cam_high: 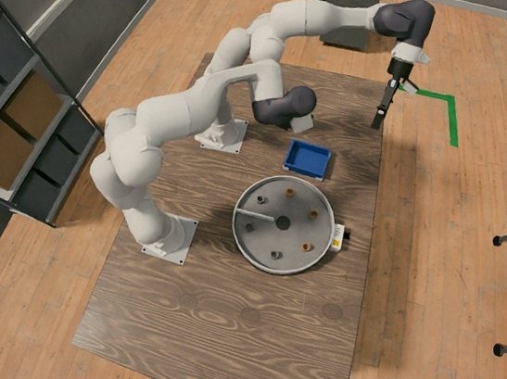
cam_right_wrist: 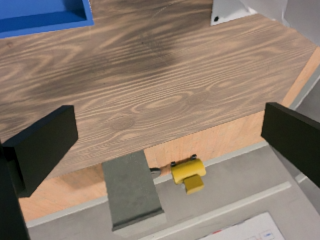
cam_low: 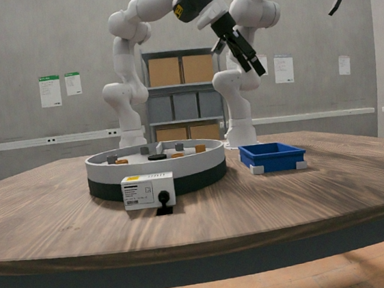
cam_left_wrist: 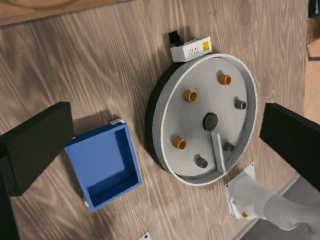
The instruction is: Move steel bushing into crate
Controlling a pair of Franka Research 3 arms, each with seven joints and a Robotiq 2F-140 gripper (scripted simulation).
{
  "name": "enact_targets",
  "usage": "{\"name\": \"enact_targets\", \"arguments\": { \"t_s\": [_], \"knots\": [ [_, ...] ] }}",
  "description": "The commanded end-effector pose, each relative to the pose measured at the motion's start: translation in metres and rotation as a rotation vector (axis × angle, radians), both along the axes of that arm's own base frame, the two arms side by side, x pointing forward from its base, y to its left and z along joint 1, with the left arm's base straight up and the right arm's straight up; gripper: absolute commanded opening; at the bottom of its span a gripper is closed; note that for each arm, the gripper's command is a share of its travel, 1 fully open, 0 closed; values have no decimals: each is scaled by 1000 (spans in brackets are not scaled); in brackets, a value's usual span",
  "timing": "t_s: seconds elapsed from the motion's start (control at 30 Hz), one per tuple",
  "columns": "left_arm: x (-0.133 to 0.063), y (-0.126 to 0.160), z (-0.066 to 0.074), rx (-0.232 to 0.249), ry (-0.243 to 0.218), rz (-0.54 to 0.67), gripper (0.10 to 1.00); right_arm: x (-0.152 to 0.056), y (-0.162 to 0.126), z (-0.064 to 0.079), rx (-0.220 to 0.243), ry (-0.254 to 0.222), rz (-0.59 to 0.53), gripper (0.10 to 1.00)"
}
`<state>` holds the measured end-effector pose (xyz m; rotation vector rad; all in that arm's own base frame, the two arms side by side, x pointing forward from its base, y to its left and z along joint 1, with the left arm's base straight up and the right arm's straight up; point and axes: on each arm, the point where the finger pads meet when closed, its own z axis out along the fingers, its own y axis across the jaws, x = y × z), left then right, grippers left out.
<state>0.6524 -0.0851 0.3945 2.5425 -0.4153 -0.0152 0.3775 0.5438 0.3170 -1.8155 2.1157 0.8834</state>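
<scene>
Three grey steel bushings stand on the turntable (cam_high: 293, 232) (cam_low: 198, 165) (cam_left_wrist: 192, 120): one (cam_high: 260, 200) (cam_low: 178, 146) (cam_left_wrist: 201, 162) on the crate side of the divider, one (cam_high: 248, 227) (cam_low: 144, 150) (cam_left_wrist: 228, 147) beyond the divider, and one (cam_high: 275, 255) (cam_low: 112, 159) (cam_left_wrist: 240, 104) farthest from the crate. The blue crate (cam_high: 304, 171) (cam_low: 276, 162) (cam_left_wrist: 132, 152) (cam_right_wrist: 45, 27) sits level between white corner guides and looks empty. My left gripper (cam_left_wrist: 168, 119) is open, high above the table. My right gripper (cam_low: 254, 71) (cam_right_wrist: 170, 120) is open and tilted, above and behind the crate.
Orange bushings (cam_high: 289, 192) (cam_high: 314, 214) (cam_high: 306, 246) also stand on the turntable. A straight divider (cam_high: 254, 215) (cam_left_wrist: 218, 152) runs from its rim towards the hub. A white control box (cam_high: 338, 237) (cam_low: 148, 192) (cam_left_wrist: 191, 50) is at its outer side. The right forearm passes over the table near the left arm's base.
</scene>
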Motion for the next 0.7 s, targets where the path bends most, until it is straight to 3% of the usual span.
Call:
{"name": "enact_targets", "arguments": {
  "t_s": [0.0, 0.57, 0.67],
  "knots": [
    [0, 0, 0, 0, 0, 0, 1000, 0, 0, 0, 0, 0, 0, 1000],
    [0, 0, 0, 0, 0, 0, 1000, 0, 0, 0, 0, -1, 1, 1000],
    [0, 4, 0, 2, -1, 4, 1000, 3, -22, -5, -23, -45, 35, 1000]
  ]
}}
